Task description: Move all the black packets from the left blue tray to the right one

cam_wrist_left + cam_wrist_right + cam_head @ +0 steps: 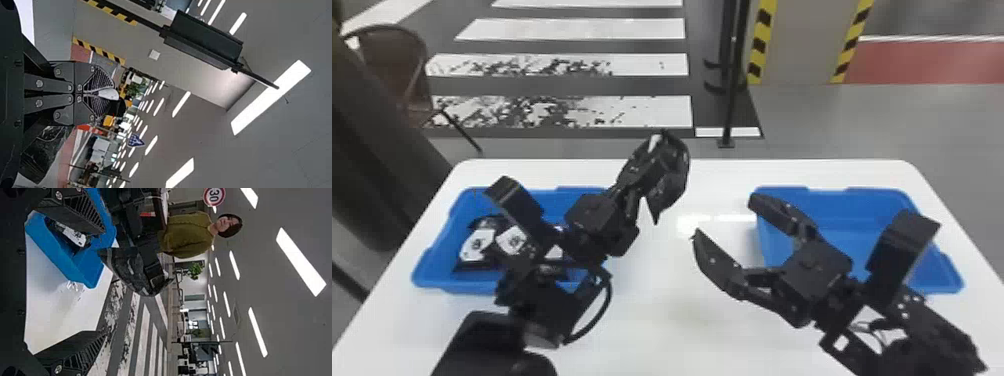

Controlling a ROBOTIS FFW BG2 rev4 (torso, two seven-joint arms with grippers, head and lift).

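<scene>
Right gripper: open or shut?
Open: in the head view, the right gripper's two fingers stand wide apart; the right wrist view also shows a broad gap between them.

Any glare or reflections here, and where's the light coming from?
Head view: white glare on the table, between the left tray and right tray; left wrist view: ceiling lights glow as solid white strips; right wrist view: more bright overhead strips, probably the source of that table glare.

The arms (927, 320) are presenting black box-shaped housings (897, 255), one looped black cable (610, 295), silvery screw heads (39, 83) and ribbed black finger pads (84, 356).
</scene>
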